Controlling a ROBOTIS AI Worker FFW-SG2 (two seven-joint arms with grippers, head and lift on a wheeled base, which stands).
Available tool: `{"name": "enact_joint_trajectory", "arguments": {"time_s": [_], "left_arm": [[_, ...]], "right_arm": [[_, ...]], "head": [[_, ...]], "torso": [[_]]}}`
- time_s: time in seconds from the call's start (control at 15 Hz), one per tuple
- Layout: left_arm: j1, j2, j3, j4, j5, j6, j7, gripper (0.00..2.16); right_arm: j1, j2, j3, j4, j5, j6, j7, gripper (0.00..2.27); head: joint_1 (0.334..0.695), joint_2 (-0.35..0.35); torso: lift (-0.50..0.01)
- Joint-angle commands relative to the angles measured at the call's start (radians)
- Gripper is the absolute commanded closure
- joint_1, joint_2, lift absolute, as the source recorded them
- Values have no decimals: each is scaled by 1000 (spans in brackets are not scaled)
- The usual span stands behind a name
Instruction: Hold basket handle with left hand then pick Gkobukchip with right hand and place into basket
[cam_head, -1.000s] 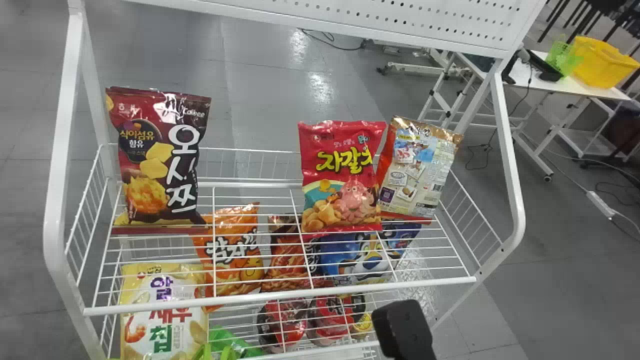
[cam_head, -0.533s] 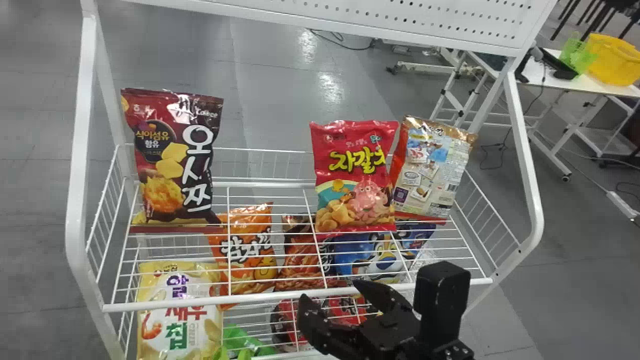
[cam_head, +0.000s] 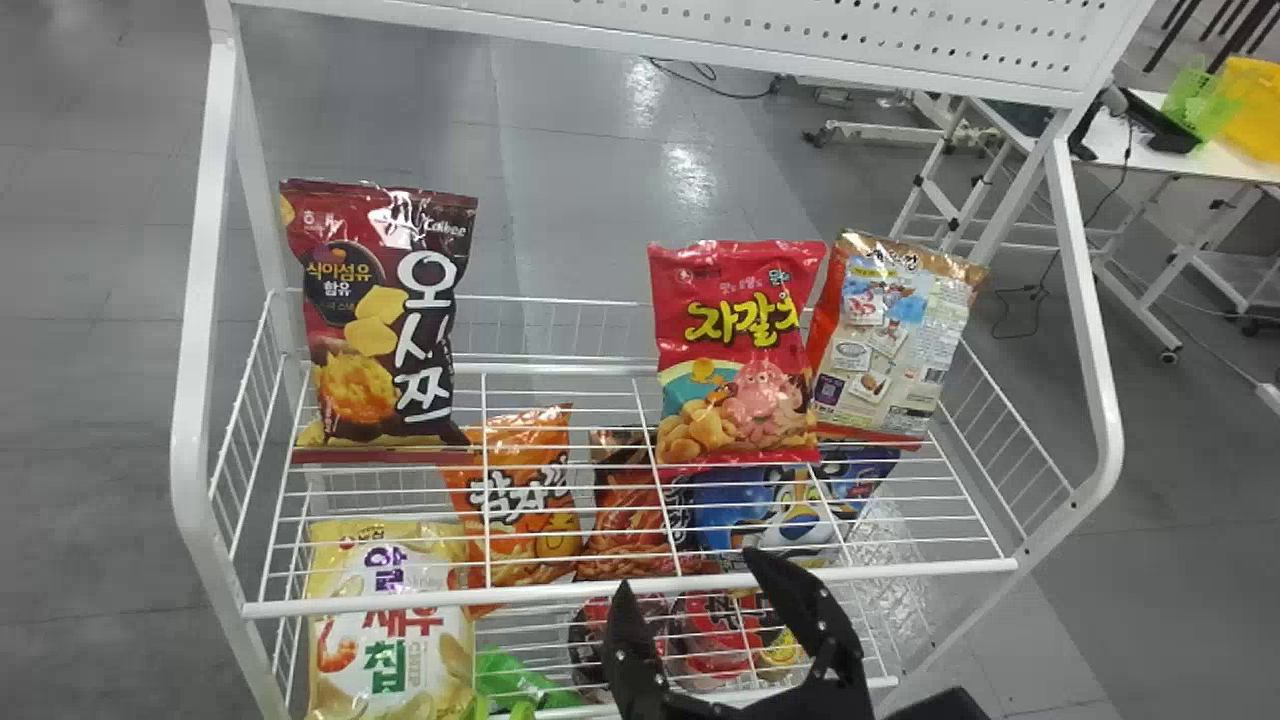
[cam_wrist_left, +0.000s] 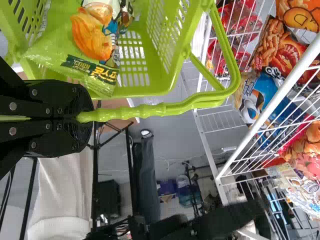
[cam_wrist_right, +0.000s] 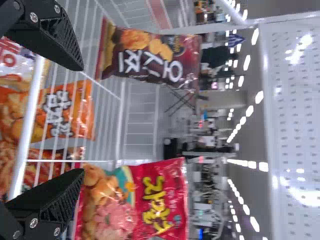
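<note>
I had the left tool (cam_wrist_left: 82, 117) clamped on the green handle (cam_wrist_left: 150, 112), I judged to steady the basket (cam_wrist_left: 145, 91) beside the shelf (cam_head: 930, 570) for loading. The right tool (cam_head: 690, 572) stood wide and empty at the shelf's front, suited to grasping, or to having let go. I took the green bag (cam_wrist_left: 90, 50) lying in the basket for the Gkobukchip, though I wasn't certain. One sealed end pointed obliquely towards the left tool; its long axis ran away from there.
</note>
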Motion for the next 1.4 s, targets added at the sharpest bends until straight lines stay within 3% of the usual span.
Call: {"name": "enact_joint_trajectory", "arguments": {"time_s": [0.0,0.87,1.33], "left_arm": [[6,0,2,-4,1,1,-3,1706],[15,2,20,-12,3,1,-12,1706],[15,2,29,-12,3,1,-12,1706]], "right_arm": [[13,-5,0,9,9,-73,-24,83],[33,-5,-84,4,-57,-67,-46,83],[33,-3,-88,0,-57,-64,-58,83]], "head": [[695,-258],[695,-350],[695,-350]], "torso": [[-32],[-32],[-32]]}}
